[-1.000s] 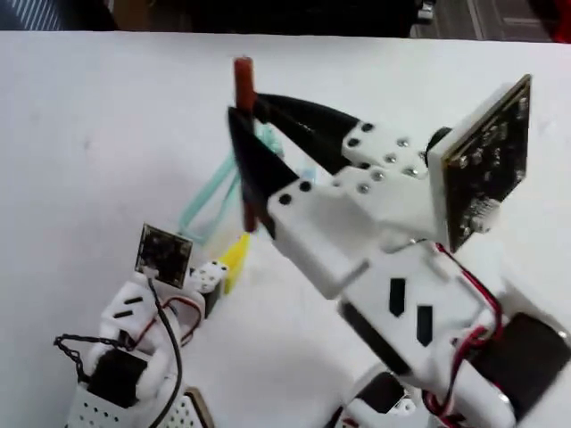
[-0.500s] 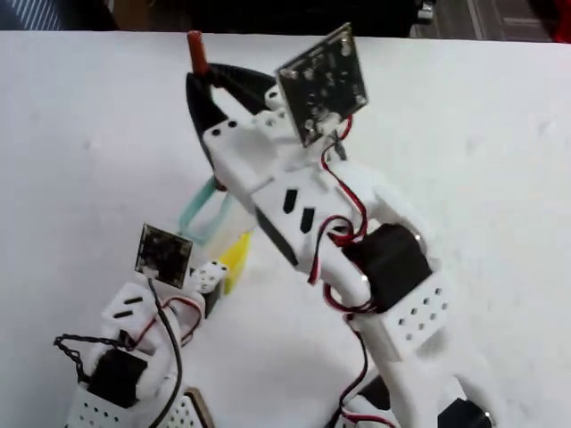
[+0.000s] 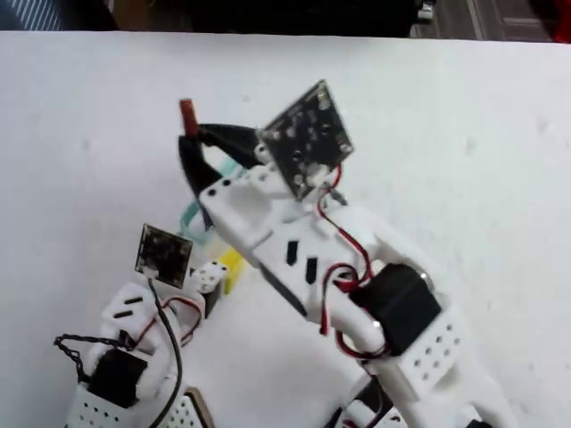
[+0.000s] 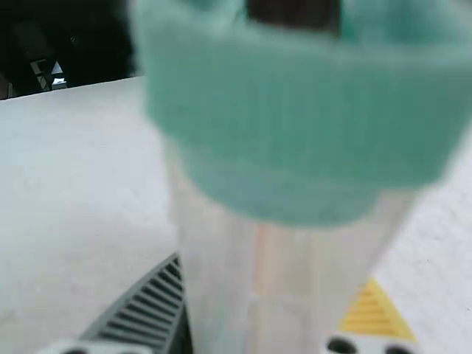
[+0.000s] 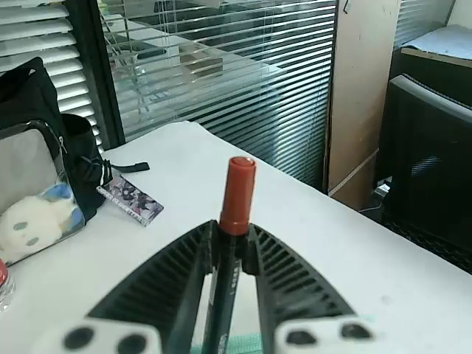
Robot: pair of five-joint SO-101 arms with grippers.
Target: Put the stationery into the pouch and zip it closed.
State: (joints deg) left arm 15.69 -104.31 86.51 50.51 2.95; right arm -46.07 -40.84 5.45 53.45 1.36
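One pen (image 3: 187, 113), red-capped, is clamped in the right fingers (image 3: 186, 143), and the grip is the same across the last second.

Change: a second ago the right arm held the pen upright over the middle of the surface (image 3: 446, 107). Half a second ago it had swung left, with the cap close to the far edge. Now it has drawn back from that edge, and the cap stands just beyond the pouch (image 3: 190, 217).

Reading: the arm looks to be lining the pen up with the pouch mouth. Insertion is not yet done. The right wrist view has the barrel pinched between both fingers, cap projecting past the tips.

The left fingers (image 3: 234, 257) grasp the pouch, left of the surface's middle. In the left wrist view its clear body runs between the ribbed finger and the yellow one, with the teal band beyond. The left arm has not shifted over the second.

Count: one pen, one pouch, two arms. Zip state: cannot tell. I judge both task steps outstanding.
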